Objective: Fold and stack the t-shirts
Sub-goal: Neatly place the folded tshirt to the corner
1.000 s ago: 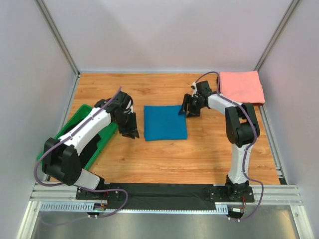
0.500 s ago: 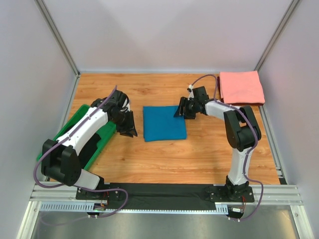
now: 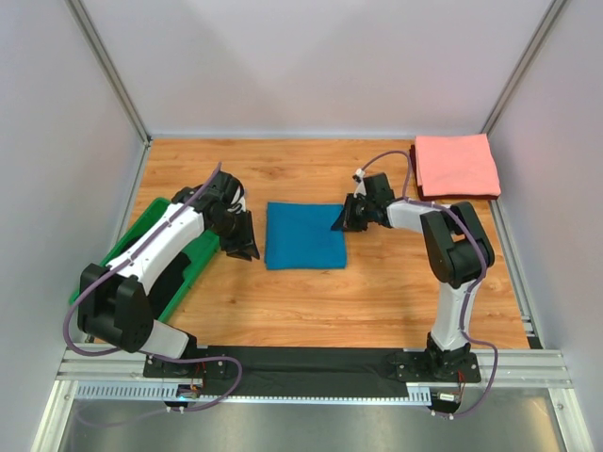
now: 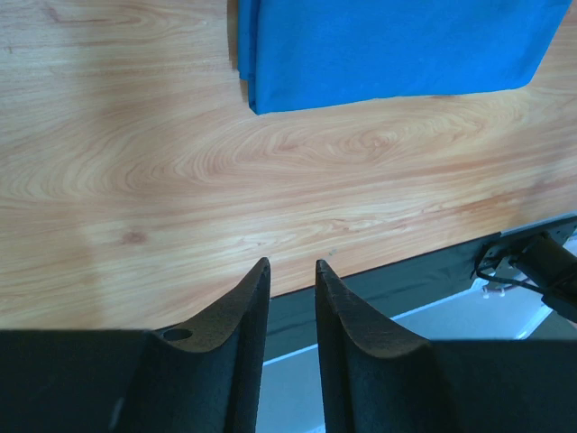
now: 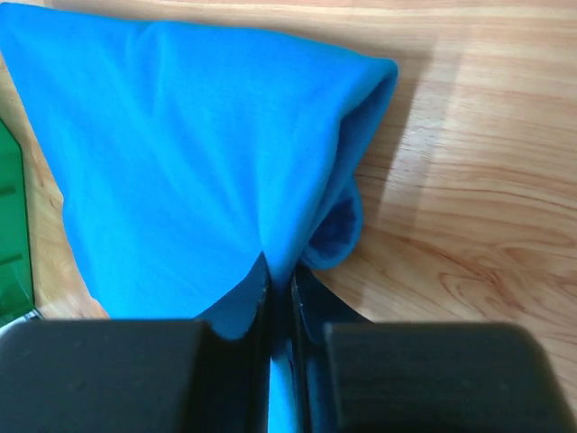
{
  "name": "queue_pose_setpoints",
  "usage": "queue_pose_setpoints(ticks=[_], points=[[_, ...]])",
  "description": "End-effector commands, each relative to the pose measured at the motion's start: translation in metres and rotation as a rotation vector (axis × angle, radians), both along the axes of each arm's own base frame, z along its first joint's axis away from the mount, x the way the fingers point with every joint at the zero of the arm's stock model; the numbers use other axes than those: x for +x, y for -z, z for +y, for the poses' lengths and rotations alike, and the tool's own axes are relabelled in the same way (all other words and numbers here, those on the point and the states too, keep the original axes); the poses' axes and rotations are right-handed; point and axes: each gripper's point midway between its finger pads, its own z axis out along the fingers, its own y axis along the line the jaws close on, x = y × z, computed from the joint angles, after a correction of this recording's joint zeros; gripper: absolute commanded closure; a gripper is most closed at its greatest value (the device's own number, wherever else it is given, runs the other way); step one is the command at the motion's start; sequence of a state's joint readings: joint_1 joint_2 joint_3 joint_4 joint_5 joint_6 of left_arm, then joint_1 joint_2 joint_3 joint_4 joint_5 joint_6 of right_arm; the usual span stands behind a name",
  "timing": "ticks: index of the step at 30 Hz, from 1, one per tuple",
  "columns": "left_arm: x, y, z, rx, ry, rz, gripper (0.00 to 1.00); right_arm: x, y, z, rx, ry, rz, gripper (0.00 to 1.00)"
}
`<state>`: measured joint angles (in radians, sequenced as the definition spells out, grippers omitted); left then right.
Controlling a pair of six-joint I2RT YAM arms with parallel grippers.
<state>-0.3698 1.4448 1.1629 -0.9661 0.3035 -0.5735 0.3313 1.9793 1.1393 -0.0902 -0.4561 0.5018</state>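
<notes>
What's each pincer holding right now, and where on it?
Right pincer: teal-blue t-shirt, pinched at its right edge. Left pincer: nothing, jaws slightly apart over bare wood.

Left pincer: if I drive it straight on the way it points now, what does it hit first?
Most likely the wooden tabletop, just short of the teal-blue t-shirt. The left pincer tips downward, though depth is hard to judge.

I see a wooden table (image 3: 283, 301). On it: blue shirt (image 3: 303, 237) in the middle, pink shirt (image 3: 457, 165) upper right, green bin (image 3: 196, 262) left.
</notes>
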Motion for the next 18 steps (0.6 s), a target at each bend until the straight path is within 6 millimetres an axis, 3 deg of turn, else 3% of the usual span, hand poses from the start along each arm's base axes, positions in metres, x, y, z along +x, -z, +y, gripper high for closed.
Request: queue_pose_setpoints(ticks=[1,4,5,6,8,9,12,13,18], points=[[-0.001,-0.006,0.005,0.006,0.002,-0.038,0.66,-0.021,0.025,-0.017,-0.136,0.005,0.078,1.00],[0.000,0.002,0.011,0.040,0.004,-0.048,0.66,0.008,-0.006,-0.022,-0.205,0.013,0.005,1.00],[0.001,0.004,0.013,0.049,0.003,-0.055,0.66,0.001,-0.006,-0.031,-0.270,-0.011,0.038,1.00],[0.001,0.008,0.015,0.066,0.006,-0.058,0.66,0.022,-0.028,-0.030,-0.286,-0.007,-0.015,1.00],[0.001,0.015,0.017,0.074,0.013,-0.054,0.66,0.021,-0.032,-0.045,-0.385,-0.033,0.013,1.00],[0.000,0.017,0.016,0.073,0.017,-0.046,0.66,0.034,-0.047,-0.047,-0.407,-0.028,-0.021,1.00],[0.001,0.019,0.013,0.056,0.021,-0.049,0.67,0.037,-0.051,-0.073,-0.543,-0.025,-0.003,1.00],[0.002,0.020,0.011,0.046,0.021,-0.057,0.67,0.045,-0.063,-0.080,-0.569,-0.010,-0.019,1.00],[0.003,0.022,0.009,0.036,0.009,-0.045,0.67,0.080,-0.085,-0.119,-0.686,0.057,-0.074,1.00]])
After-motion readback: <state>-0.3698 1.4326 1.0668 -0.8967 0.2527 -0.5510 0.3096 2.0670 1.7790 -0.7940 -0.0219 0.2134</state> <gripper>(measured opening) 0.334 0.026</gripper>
